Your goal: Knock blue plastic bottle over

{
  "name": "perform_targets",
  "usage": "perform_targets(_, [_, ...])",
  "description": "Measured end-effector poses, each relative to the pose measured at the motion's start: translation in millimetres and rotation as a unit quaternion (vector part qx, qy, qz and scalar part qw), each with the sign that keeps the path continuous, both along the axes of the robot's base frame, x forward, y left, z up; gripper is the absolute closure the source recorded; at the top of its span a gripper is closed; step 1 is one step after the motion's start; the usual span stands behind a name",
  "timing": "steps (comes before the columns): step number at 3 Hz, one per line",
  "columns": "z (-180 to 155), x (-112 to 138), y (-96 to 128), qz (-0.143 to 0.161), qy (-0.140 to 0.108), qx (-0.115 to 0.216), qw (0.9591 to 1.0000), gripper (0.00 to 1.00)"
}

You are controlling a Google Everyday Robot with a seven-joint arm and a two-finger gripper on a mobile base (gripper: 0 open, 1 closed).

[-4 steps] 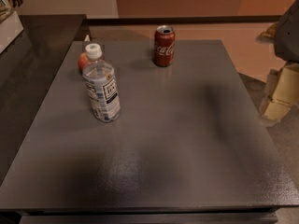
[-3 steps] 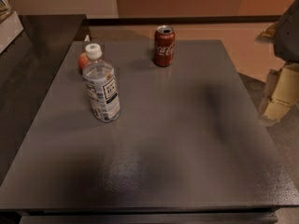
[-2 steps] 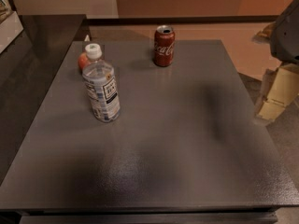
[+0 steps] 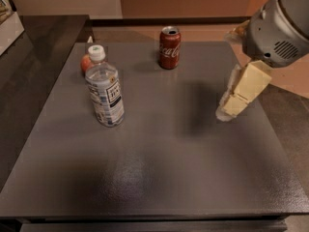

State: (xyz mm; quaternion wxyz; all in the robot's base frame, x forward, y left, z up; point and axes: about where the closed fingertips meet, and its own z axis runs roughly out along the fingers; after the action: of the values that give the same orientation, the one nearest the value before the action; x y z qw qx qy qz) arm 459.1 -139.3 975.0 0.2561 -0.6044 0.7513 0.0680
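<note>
Pincer (image 4: 226, 111) swung in over right of table (image 4: 169, 178); bottle (image 4: 105, 93) stands upright.

One dark grey table (image 4: 159, 178) bears one blue plastic bottle (image 4: 105, 93), one red Coca-Cola can (image 4: 170, 47) and one small reddish round object (image 4: 85, 63) half hidden behind the bottle, and one gripper (image 4: 227, 109) hangs at the frame's right.

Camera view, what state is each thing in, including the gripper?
blue plastic bottle: upright, cap on, untouched.
Coca-Cola can: upright, near the far edge.
reddish round thing: behind the bottle, partly hidden.
gripper: above the right side of the table, apart from the bottle.
</note>
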Motion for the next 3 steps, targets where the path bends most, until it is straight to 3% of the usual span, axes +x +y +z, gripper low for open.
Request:
perform_targets(1, [3.5, 15.3, 44.0, 0.026, -0.01, 0.061, 0.9977, 0.0])
perform_targets(3, [1.6, 30.3, 134.4, 0.087, -0.018, 0.145, 0.9855, 0.0])
